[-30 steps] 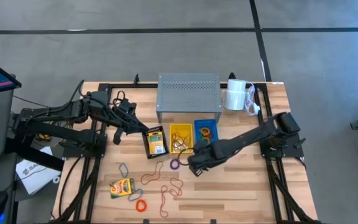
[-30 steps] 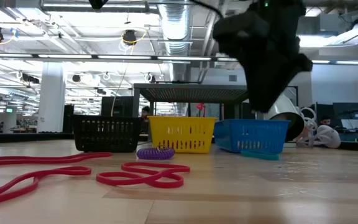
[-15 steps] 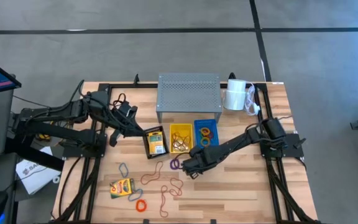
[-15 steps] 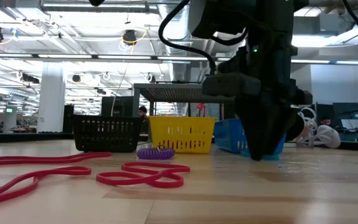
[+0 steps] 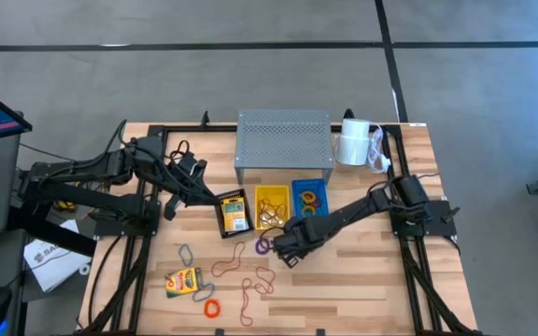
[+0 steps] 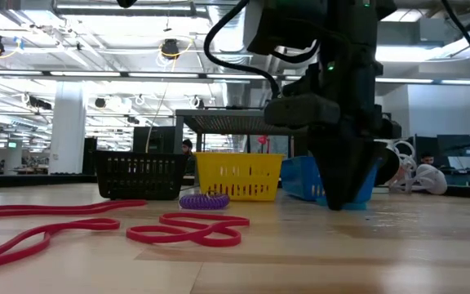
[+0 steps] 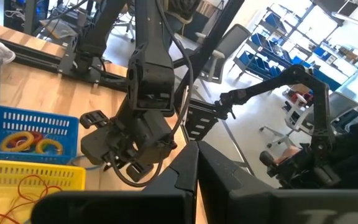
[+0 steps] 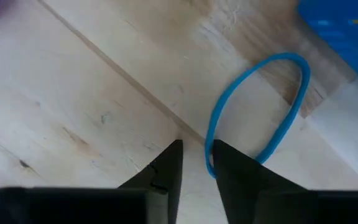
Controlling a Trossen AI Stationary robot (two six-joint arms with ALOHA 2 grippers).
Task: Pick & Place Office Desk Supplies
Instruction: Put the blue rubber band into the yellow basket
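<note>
Blue rubber band [image 8: 260, 106] lies flat on the wooden table [image 5: 362, 271], just beside the blue basket [image 5: 309, 198], directly under the right claw [image 8: 194, 163]. Its fingers stand slightly apart, one tip at the loop's near end, straddling the band's edge. The loop's long axis runs away from the claw toward the basket. The left claw [image 5: 215, 201] hovers by the black basket [image 5: 233, 215], well apart; it is shut.

A large open-plan lab or workshop: exposed ceiling ducts [image 6: 219, 20], strip lighting, grey chairs [image 7: 263, 59], concrete floor [image 5: 250, 79].
</note>
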